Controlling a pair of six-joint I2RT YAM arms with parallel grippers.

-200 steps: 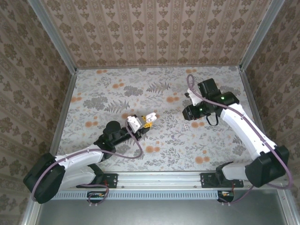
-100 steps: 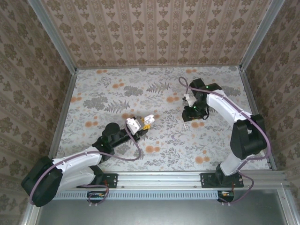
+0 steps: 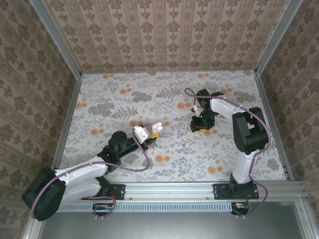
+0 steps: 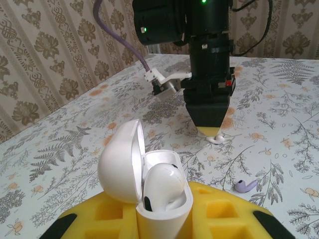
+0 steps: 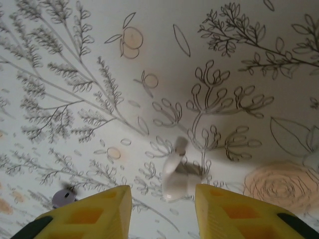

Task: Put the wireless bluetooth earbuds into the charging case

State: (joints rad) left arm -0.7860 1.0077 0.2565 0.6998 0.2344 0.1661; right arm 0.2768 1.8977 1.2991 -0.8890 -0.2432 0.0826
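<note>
Right fingers (image 5: 99,209) stand apart over the loose earbud (image 5: 174,180), lying on the table right of centre. Descend squarely and close gently so it cannot skid. Left fingers (image 4: 224,221) clamp the open charging case (image 4: 122,164), with 1 seated bud (image 4: 167,181), near table centre.

The case (image 4: 149,184) in left hand (image 3: 147,133) — earbud (image 5: 175,177) on table (image 3: 124,99) under right hand (image 5: 162,209)

1. The back wall (image 3: 164,35) and both side walls (image 3: 25,84) are showing a beige damask pattern.
2. The table (image 3: 109,94) is displaying a grey-and-orange floral print.
3. Aluminium posts (image 3: 56,37) are framing the corners under even light.
</note>
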